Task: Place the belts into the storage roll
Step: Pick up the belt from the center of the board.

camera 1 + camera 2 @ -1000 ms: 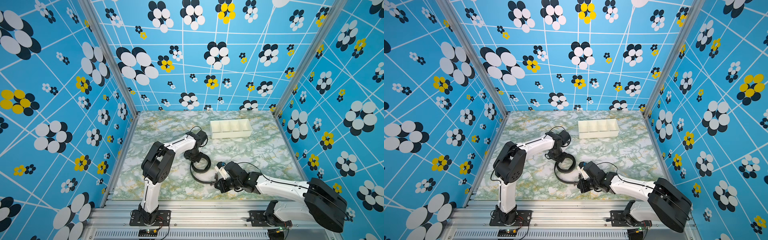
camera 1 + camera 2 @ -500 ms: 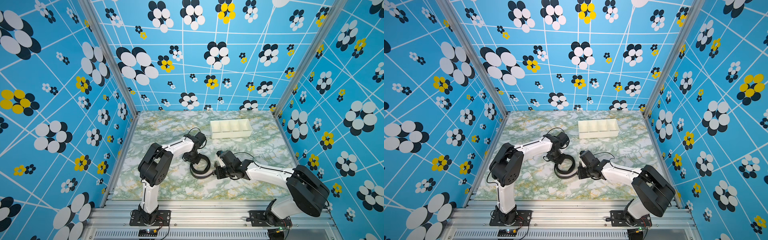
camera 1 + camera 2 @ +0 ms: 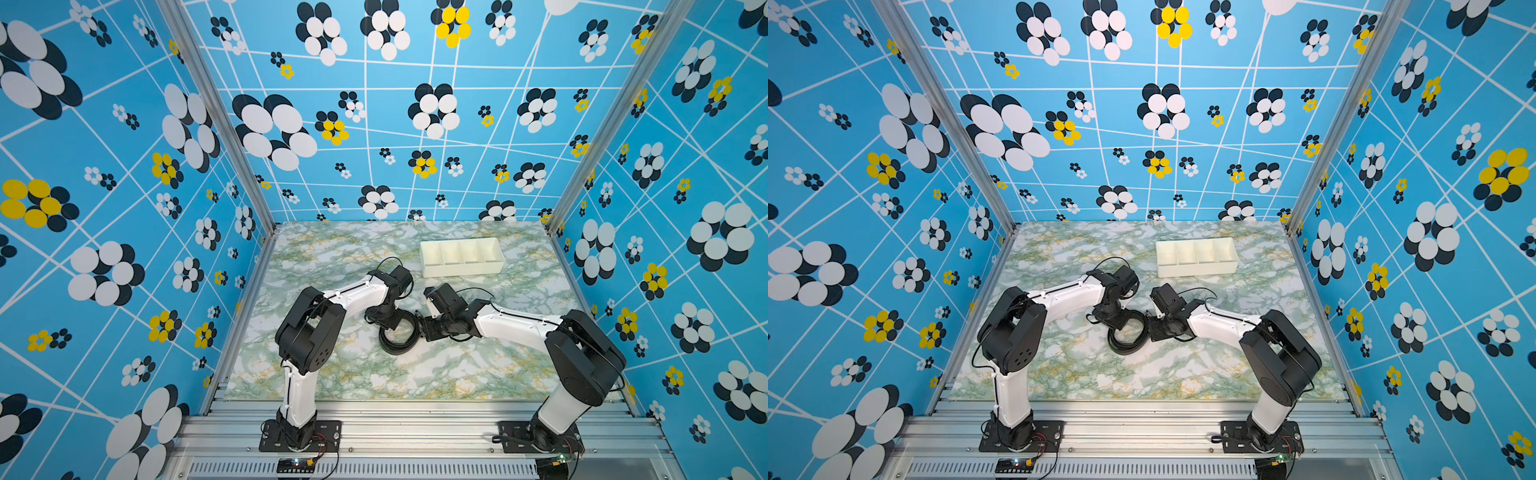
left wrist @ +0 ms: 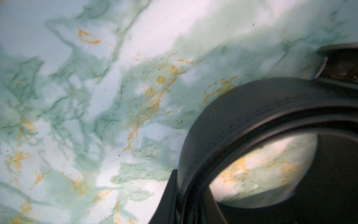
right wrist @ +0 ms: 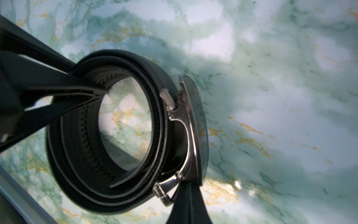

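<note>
Open marbled tabletop (image 3: pixel 415 382) lies all round the work. The belt (image 3: pixel 395 350) sits mid-table, well apart from the patterned walls (image 3: pixel 124 249) and the front aluminium rail (image 3: pixel 415 428). The four-compartment tray (image 3: pixel 461 271) stands near the back right, with bare marble between it and the coil. The belt is black, wound in several loose turns, with its dark metal buckle (image 5: pixel 186 135) on the outside. My left gripper (image 3: pixel 386 326) pinches the coil wall, one finger inside the ring. My right gripper (image 3: pixel 420 328) is at the buckle; its jaws are shut.
</note>
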`<state>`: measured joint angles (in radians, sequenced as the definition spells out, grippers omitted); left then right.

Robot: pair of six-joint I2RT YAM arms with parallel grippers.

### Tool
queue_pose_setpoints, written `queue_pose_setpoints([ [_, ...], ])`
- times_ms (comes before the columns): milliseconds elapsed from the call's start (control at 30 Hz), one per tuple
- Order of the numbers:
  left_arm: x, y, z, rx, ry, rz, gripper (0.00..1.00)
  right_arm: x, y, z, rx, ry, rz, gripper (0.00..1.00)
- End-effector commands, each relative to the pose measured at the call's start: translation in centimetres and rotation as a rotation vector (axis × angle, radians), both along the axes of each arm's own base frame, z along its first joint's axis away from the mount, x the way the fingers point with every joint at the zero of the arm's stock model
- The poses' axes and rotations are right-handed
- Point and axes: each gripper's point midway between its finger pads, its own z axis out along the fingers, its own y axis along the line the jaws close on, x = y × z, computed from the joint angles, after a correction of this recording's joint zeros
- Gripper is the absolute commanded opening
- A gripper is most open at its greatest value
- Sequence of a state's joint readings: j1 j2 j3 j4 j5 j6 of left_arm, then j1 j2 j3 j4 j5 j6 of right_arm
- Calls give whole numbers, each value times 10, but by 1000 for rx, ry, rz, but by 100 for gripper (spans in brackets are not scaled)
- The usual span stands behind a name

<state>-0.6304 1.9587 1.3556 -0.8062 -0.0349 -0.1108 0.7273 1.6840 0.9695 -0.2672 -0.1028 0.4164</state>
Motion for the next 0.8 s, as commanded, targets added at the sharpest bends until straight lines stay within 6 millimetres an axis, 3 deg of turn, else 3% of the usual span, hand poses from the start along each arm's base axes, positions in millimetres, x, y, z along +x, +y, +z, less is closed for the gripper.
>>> queue_pose_setpoints([
  [0, -18, 2, -5, 21, 52, -53, 0, 10, 0, 40, 58, -95, 16, 28],
  [100, -18, -5, -5, 3, 45, -75, 0, 12, -8, 51, 59, -112, 42, 45],
  [400, -25, -12, -9, 23, 63, -104, 0, 9, -11, 44, 99, -11, -11, 52],
  [533, -26, -12, -6, 29, 69, -97, 0, -7, -24, 44, 116, 36, -101, 54],
  [633, -27, -12, -5, 34, 69, -104, 0, -23, -44, 52, 105, 51, -191, 63],
  [767, -29, -10, -6, 47, 77, -104, 0, -56, -53, 59, 182, 172, -296, 61],
])
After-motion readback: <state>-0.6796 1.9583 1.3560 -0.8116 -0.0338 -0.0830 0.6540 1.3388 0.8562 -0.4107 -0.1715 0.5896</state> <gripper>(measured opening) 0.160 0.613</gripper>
